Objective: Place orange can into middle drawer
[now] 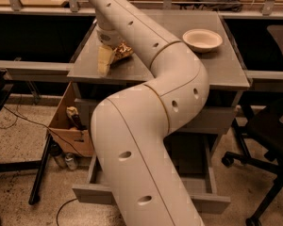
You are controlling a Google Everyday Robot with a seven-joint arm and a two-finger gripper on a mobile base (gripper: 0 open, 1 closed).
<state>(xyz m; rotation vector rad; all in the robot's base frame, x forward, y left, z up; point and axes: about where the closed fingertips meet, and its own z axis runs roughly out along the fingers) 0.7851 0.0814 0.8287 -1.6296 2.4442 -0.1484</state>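
A: Where is the end effector [105, 60]?

B: We see it at the front left of the worktop [226, 72], low down and close to the top. The big cream arm [146, 140] bends up from the bottom edge and covers a lot.

A: Is it open or closed?

B: We cannot tell. Only a pale bit of it shows, and the arm hides the rest.

A: And the orange can [121, 51]?

B: It is on the worktop, just beside the end effector, on the right as we look. They seem to touch, but we cannot tell if the end effector has hold of it. We see only a small shiny coppery bit, because the arm covers the rest.

A: What about the middle drawer [210, 202]?

B: It is pulled out, down at the bottom. The arm covers the middle of its front, so we see just the two ends. The inside is dark and mostly hidden. The can is up on the worktop, well apart from it.

A: Anything else?

B: A pale bowl [203, 39] stands at the back right of the worktop, apart from the can. A cardboard box [66, 126] sits on the floor to the left. A black chair [269, 131] on the right is cut off by the edge.
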